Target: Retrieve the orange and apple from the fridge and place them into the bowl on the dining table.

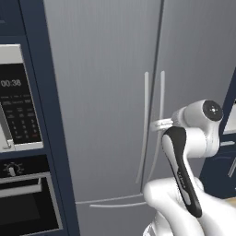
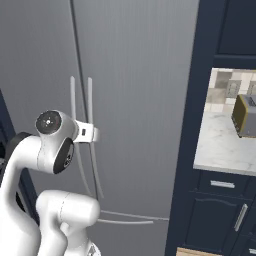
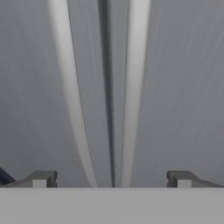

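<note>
You are in a kitchen with dark blue cabinets, parked right in front of the big grey fridge point(image 1: 106, 92). Both of its doors are shut, and the dark line where they meet runs straight up and down.

In the left base view, a black microwave point(image 1: 16, 103) with a lit clock sits at 9 o'clock, and a black oven point(image 1: 25, 203) is below it at 8 o'clock. A dark blue post stands between them and the fridge. In the right base view, another blue post edges the fridge at 3 o'clock. Past it you see a white marble counter point(image 2: 225, 145) with a toaster point(image 2: 245, 116) on it, and a blue drawer and cabinet door under that.

Two long thin handles point(image 1: 154, 124) curve down the middle of the fridge, one on each door, close beside each other. One more thin handle lies flat across the bottom drawer at 6 o'clock.

Your gripper point(image 3: 111, 179) points straight at the fridge, close to it. Its fingers point(image 3: 41, 178) are spread wide apart and hold nothing. In the hand view, both upright handles and the door gap sit between the two finger tips. I cannot tell if the tips touch a handle. The white arm fills the low corner of each base view.
</note>
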Robot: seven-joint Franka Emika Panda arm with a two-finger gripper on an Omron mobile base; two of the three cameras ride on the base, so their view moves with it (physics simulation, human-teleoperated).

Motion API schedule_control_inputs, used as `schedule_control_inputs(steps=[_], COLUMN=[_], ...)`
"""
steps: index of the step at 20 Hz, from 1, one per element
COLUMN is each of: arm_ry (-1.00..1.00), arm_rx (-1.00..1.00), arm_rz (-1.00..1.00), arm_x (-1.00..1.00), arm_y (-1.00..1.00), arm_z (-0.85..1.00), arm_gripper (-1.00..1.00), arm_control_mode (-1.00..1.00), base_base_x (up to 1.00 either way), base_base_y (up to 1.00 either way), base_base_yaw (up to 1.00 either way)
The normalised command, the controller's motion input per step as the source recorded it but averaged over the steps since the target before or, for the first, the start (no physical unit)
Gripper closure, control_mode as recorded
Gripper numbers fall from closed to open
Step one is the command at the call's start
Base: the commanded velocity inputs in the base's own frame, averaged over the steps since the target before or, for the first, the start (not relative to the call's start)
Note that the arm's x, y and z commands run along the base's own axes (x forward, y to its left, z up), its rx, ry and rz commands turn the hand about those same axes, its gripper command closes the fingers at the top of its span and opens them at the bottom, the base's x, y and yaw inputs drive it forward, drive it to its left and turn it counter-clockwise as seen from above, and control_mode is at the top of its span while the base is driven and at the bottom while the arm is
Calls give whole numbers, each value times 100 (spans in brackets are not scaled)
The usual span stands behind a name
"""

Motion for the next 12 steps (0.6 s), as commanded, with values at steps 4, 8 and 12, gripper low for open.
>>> schedule_control_inputs(steps=[4, 8, 12], arm_ry=[0, 0, 0], arm_rx=[0, 0, 0], arm_rz=[0, 0, 0], arm_x=[0, 0, 0], arm_y=[0, 0, 0], arm_z=[0, 0, 0], arm_gripper=[-100, -100, -100], arm_control_mode=[100, 100, 100], base_base_x=[-25, -42, -41], base_base_y=[0, 0, 9], base_base_yaw=[-1, -1, 0])
